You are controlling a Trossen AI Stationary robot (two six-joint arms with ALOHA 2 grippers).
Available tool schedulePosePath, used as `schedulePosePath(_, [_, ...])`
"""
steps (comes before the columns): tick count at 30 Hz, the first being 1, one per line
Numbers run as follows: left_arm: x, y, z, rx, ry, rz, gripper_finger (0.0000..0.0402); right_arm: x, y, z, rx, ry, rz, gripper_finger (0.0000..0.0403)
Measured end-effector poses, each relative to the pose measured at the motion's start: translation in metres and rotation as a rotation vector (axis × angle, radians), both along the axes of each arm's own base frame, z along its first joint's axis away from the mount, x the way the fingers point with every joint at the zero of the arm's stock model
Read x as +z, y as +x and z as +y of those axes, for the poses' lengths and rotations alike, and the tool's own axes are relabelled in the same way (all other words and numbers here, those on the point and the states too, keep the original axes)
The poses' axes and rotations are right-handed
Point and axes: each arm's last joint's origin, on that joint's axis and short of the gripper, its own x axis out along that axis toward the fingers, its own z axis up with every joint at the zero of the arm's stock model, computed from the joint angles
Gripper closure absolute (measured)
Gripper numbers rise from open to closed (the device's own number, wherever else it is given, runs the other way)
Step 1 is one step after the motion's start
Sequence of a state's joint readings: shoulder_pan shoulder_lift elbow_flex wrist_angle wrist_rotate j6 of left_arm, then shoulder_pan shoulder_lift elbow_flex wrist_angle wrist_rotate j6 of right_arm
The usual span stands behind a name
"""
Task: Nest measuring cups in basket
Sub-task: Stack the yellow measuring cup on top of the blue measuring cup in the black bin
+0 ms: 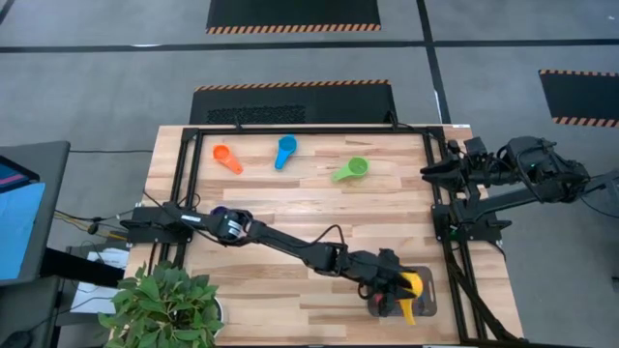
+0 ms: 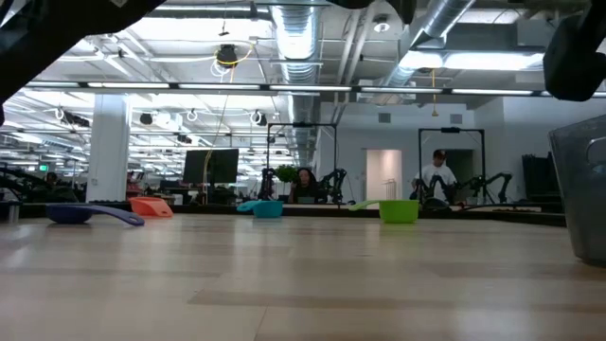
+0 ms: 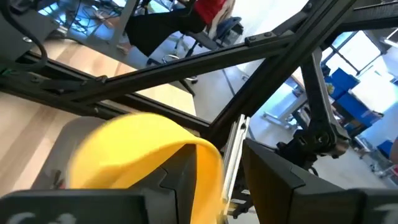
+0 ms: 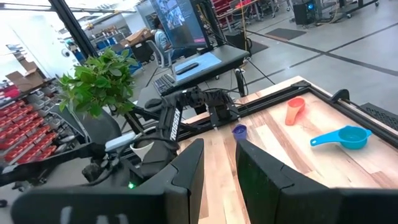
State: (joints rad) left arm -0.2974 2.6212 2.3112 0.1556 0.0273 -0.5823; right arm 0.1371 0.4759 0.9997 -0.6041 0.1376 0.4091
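Reaching over the basket (image 1: 427, 307), the left gripper (image 1: 398, 283) has its fingers parted around the yellow cup (image 1: 412, 286). The right gripper (image 1: 432, 170) waits off the table's edge, fingers slightly apart, empty.

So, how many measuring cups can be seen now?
5: orange cup, light blue cup and green cup along the far side; dark blue cup beside the left arm; yellow cup over the basket at the left pincer. More may be hidden there.

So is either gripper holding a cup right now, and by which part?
The left gripper holds the yellow cup over the basket, but by which part cannot be told. The right gripper holds nothing.
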Motion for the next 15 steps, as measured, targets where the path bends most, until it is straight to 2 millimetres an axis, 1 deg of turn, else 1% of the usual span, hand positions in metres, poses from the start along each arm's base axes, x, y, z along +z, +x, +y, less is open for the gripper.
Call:
schedulePosePath(5, [0.0022,-0.0005,0.0003,-0.012,0.000,0.001,0.0283,0.0002,0.0000,0.0010,0.034,0.003,-0.002,0.0285])
schedulePosePath(15, [0.0010,-0.0009,-0.0016,-0.019,-0.034,0.017,0.0266,0.0008,0.0000,0.0010,0.035,0.003,-0.008,0.0285])
